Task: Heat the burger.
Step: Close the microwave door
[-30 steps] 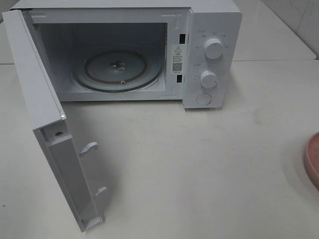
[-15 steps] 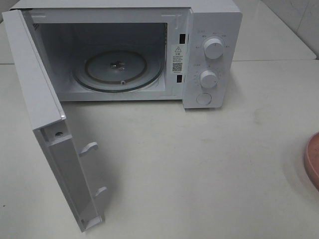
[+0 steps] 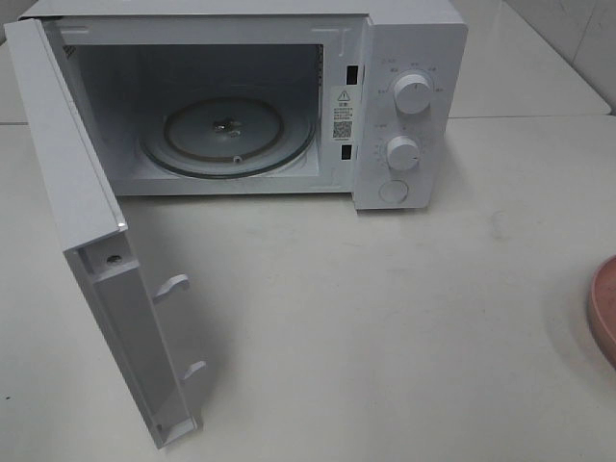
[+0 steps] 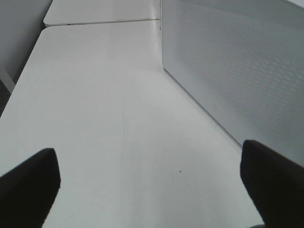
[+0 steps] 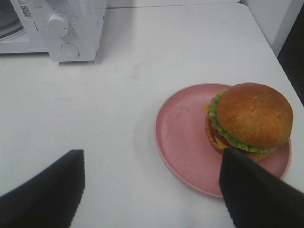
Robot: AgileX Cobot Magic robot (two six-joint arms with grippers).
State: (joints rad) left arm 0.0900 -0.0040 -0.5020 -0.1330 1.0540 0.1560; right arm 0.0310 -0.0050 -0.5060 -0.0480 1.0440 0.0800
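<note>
The burger (image 5: pixel 251 116), with its glossy brown bun, lettuce, tomato and cheese, sits on the far side of a round pink plate (image 5: pixel 183 133) in the right wrist view. My right gripper (image 5: pixel 151 175) hovers open just short of the plate, one dark finger on each side, holding nothing. The white microwave (image 3: pixel 414 38) stands at the back with its door (image 3: pixel 87 221) swung wide to the left and its glass turntable (image 3: pixel 229 135) bare. My left gripper (image 4: pixel 148 166) is open over bare table beside a perforated microwave panel (image 4: pixel 237 71). Neither gripper shows in the high view.
Only a sliver of the pink plate (image 3: pixel 604 308) shows at the right edge of the high view. The microwave's control panel with two knobs (image 3: pixel 409 125) faces front. The open door juts toward the table's front left.
The plate's edge at the right of the high view looks brighter than a second ago. Nothing else differs.
</note>
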